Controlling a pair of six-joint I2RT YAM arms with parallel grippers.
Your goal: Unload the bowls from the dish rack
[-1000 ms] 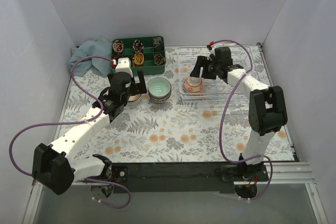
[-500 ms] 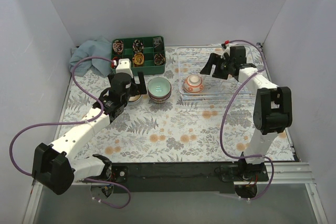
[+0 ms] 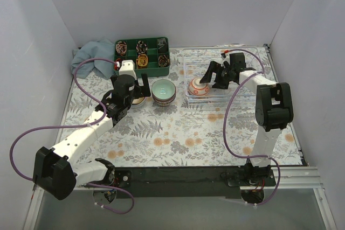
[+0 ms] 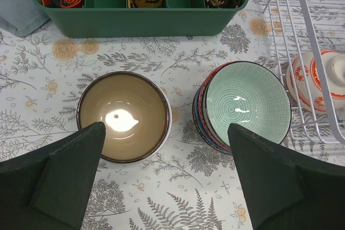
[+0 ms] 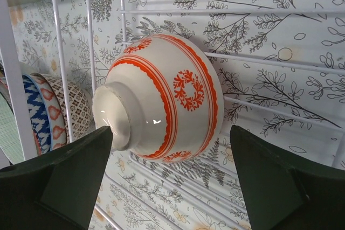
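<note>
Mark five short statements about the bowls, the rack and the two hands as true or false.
1. The red-and-white bowl sits upside down in the rack. True.
2. The right hand is shut on that bowl. False: it is open, with one finger on each side of the bowl.
3. The brown bowl stands on the table, outside the rack. True.
4. The green-lined bowl stands alone. False: it tops a stack of bowls.
5. The left hand holds the brown bowl. False: it is open above the table and holds nothing.
</note>
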